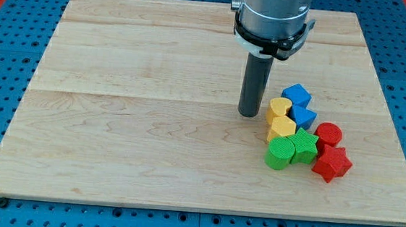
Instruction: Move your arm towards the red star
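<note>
The red star lies at the right end of a tight cluster of blocks on the wooden board, toward the view's lower right. My tip rests on the board just left of the cluster, beside the yellow heart. The red star is well to the right of and below my tip, with the other blocks between them.
The cluster also holds a yellow block, a blue cube, a second blue block, a red cylinder, a green cylinder and a green star. Blue pegboard surrounds the board.
</note>
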Controlling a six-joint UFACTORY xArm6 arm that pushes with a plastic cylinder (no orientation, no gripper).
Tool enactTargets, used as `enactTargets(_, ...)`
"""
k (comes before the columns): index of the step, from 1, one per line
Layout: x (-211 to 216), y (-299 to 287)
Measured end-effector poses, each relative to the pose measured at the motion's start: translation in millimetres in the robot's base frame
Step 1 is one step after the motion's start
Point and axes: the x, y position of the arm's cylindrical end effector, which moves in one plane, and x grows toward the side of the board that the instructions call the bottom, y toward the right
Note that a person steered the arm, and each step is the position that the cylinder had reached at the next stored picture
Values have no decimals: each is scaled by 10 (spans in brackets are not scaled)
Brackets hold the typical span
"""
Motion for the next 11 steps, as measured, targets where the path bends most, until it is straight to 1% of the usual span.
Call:
enactTargets(1, 0, 0)
enactTargets(2, 13, -217)
enactTargets(3, -147, -399)
enactTargets(4, 304, -274)
enactTargets(5, 1013, -258)
enactTargets(6, 1558, -307)
enactTargets(7, 1603, -36)
enactTargets(8, 1605, 766)
enactTargets(9, 1606, 1081)
enactTargets(11, 1600, 1219)
